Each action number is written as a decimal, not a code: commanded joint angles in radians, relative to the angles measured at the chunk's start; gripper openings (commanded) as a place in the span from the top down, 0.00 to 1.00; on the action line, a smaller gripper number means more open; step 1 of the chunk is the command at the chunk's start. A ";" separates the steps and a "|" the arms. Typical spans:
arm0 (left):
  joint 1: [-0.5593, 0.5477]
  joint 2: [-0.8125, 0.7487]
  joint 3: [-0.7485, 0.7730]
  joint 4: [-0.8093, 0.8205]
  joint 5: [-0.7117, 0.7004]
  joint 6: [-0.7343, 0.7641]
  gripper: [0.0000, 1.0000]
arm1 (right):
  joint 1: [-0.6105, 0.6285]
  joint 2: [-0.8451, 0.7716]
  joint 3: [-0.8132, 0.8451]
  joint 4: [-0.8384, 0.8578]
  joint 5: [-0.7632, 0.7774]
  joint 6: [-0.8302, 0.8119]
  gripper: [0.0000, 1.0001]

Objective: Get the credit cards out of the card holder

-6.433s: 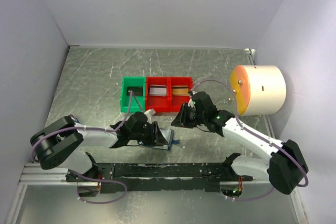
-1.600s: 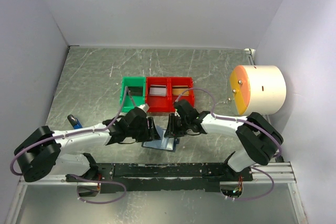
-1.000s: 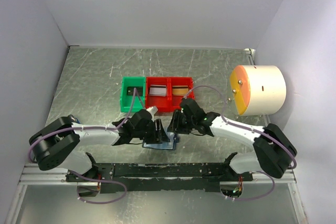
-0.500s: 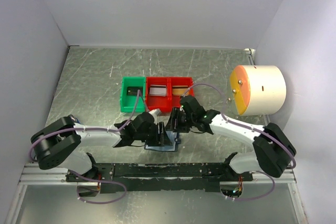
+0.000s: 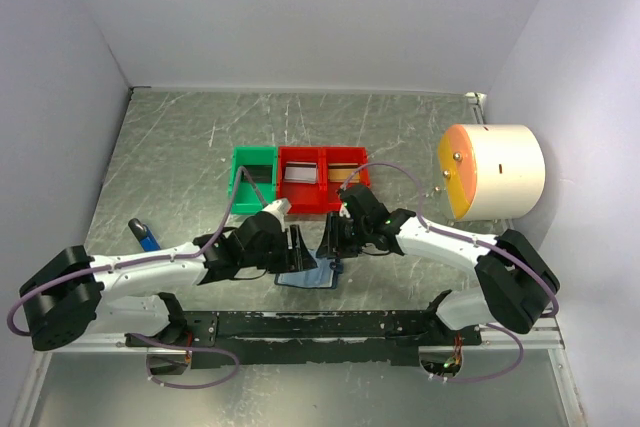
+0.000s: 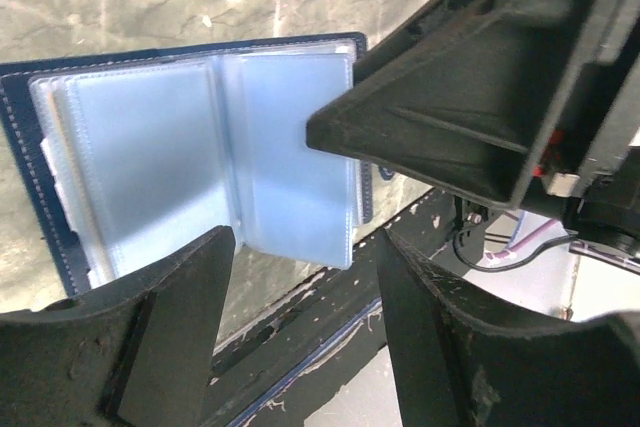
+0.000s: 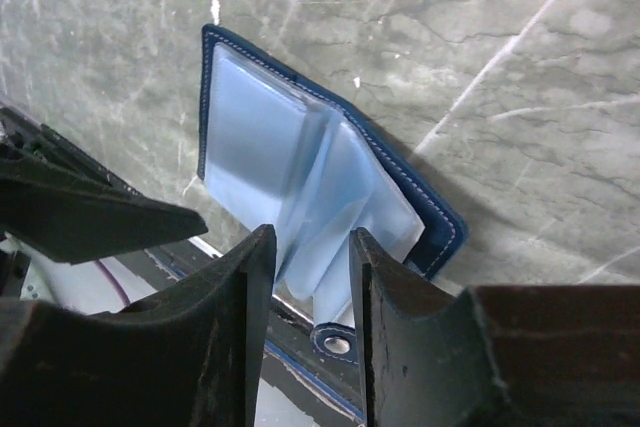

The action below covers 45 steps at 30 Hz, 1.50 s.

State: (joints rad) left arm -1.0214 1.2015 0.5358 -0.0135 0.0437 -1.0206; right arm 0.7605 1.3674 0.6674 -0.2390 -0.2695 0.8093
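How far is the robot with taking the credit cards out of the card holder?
Mostly done, it seems: a silvery card and a tan card sit in the red bin. The card holder lies open, its visible sleeves looking empty. In hand: right hand straddles a sleeve leaf; left hand hovers open. Left: checking the hidden sleeves.

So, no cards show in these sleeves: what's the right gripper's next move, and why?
Probably close the right gripper on the clear sleeve leaf standing up between its open jaws and turn it; the open card holder's visible pockets look empty.
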 commanded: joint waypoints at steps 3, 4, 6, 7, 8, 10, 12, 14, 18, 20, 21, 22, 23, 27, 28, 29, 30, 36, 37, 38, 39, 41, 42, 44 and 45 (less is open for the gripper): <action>-0.005 0.043 0.007 -0.040 -0.038 0.001 0.33 | 0.012 0.001 0.034 0.024 -0.064 -0.023 0.57; -0.005 0.057 0.006 -0.030 -0.034 0.001 0.34 | 0.015 0.002 0.043 0.022 -0.065 -0.026 0.56; -0.005 0.084 0.006 -0.004 -0.020 0.003 0.36 | 0.020 0.007 0.054 0.027 -0.082 -0.026 0.56; -0.005 0.096 0.006 0.007 -0.013 0.003 0.37 | 0.024 0.012 0.060 0.027 -0.094 -0.024 0.56; -0.005 0.106 0.010 0.012 -0.008 0.005 0.37 | 0.029 0.015 0.069 0.020 -0.097 -0.023 0.56; -0.005 0.117 0.020 0.016 -0.002 0.011 0.37 | 0.045 0.022 0.098 -0.032 -0.060 -0.018 0.56; -0.005 0.125 0.028 0.021 0.003 0.020 0.37 | 0.059 0.023 0.132 -0.113 0.061 -0.006 0.54; -0.005 0.139 0.035 0.029 0.015 0.025 0.38 | 0.061 0.020 0.146 -0.160 0.119 -0.004 0.56; -0.005 0.181 0.049 0.040 0.044 0.037 0.41 | 0.062 0.034 0.159 -0.234 0.211 -0.019 0.67; -0.007 0.184 0.056 0.020 0.025 0.030 0.41 | 0.062 0.047 0.164 -0.276 0.255 -0.027 0.71; -0.008 0.175 0.053 0.015 0.013 0.028 0.41 | 0.063 0.043 0.162 -0.287 0.268 -0.032 0.72; -0.008 0.159 0.047 0.013 0.002 0.026 0.41 | 0.062 0.035 0.160 -0.289 0.275 -0.038 0.74; -0.008 0.136 0.043 0.004 -0.008 0.027 0.41 | 0.062 0.023 0.157 -0.283 0.278 -0.043 0.76; -0.008 0.078 0.058 -0.101 -0.079 0.032 0.39 | 0.063 0.017 0.162 -0.261 0.258 -0.072 0.80; -0.008 0.061 0.065 -0.131 -0.098 0.030 0.38 | 0.063 0.031 0.168 -0.263 0.249 -0.081 0.81; -0.008 0.041 0.068 -0.156 -0.115 0.027 0.37 | 0.066 0.049 0.173 -0.265 0.242 -0.086 0.81; -0.008 0.021 0.069 -0.177 -0.139 0.023 0.36 | 0.071 0.066 0.175 -0.265 0.240 -0.088 0.81; 0.011 -0.030 0.022 -0.227 -0.164 0.009 0.32 | 0.100 0.102 0.132 -0.204 0.218 -0.062 0.80; 0.012 -0.025 0.015 -0.222 -0.154 0.004 0.33 | 0.099 0.104 0.125 -0.193 0.211 -0.057 0.80; 0.012 -0.019 0.008 -0.216 -0.144 -0.001 0.33 | 0.100 0.106 0.119 -0.185 0.206 -0.055 0.79; 0.012 -0.013 0.003 -0.204 -0.133 -0.004 0.33 | 0.101 0.109 0.115 -0.179 0.202 -0.053 0.79; 0.012 -0.001 -0.005 -0.194 -0.119 -0.009 0.33 | 0.102 0.115 0.112 -0.175 0.200 -0.052 0.79; 0.012 0.005 -0.003 -0.198 -0.120 -0.015 0.33 | 0.102 0.117 0.112 -0.174 0.201 -0.053 0.79; 0.012 0.020 0.007 -0.226 -0.135 -0.022 0.34 | 0.103 0.118 0.110 -0.175 0.205 -0.053 0.79; 0.012 0.022 0.012 -0.237 -0.142 -0.025 0.34 | 0.104 0.119 0.110 -0.175 0.205 -0.053 0.79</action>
State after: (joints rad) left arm -1.0142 1.2087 0.5426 -0.2134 -0.0849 -1.0267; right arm 0.8585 1.4773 0.7887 -0.4397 -0.0624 0.7479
